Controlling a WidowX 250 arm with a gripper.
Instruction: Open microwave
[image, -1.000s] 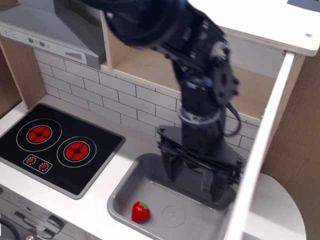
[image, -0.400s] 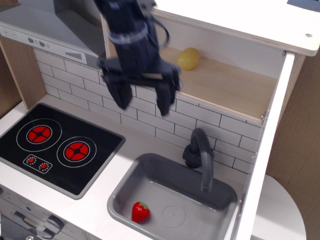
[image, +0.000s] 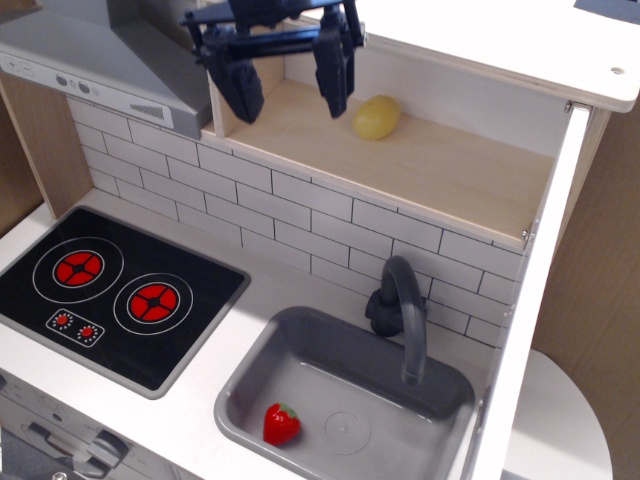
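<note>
The microwave (image: 440, 170) is a wide pale wood box above the tiled wall, and its inside is exposed. Its white door (image: 528, 290) stands swung out on the right and shows edge-on. The handle, window and keypad are hidden from this angle. A yellow lemon-like toy (image: 376, 117) lies on the microwave's floor. My gripper (image: 287, 88) hangs at the top of the frame in front of the microwave's left end, left of the yellow toy. It is open and holds nothing, with its dark fingers (image: 333, 70) pointing down.
A grey range hood (image: 90, 60) with small knobs is at the upper left. A black two-burner hob (image: 110, 290) is at the left. A grey sink (image: 300, 345) with a dark faucet (image: 402, 310) holds a red strawberry (image: 281, 423).
The arm has risen from the sink up and to the left, to the microwave's left end. The faucet and the yellow toy have come into view. The door has not moved.
</note>
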